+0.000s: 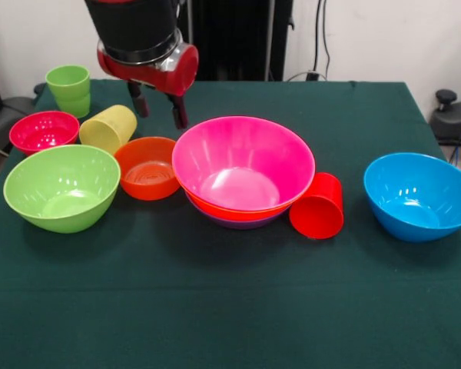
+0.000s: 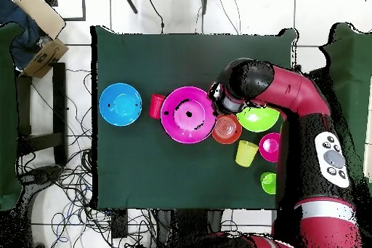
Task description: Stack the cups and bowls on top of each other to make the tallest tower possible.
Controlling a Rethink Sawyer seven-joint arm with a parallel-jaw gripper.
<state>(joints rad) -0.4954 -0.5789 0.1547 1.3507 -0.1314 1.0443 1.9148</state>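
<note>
Lime bowl (image 1: 61, 187) lower left of front view, upright on green table (image 1: 230, 307). Blue bowl (image 1: 419, 195) at right, alone. Tower (image 1: 243, 171) at centre: pink bowl on top, orange and purple rims beneath. Red cup (image 1: 318, 206) on its side, touching tower's right. Red-orange bowl (image 1: 147, 167) just left of tower. Yellow cup (image 1: 108, 128) tipped; magenta bowl (image 1: 44, 131) and green cup (image 1: 69, 90) upper left. Gripper (image 1: 159, 106) above table in front of red-orange bowl, fingers spread, holding nothing.
</note>
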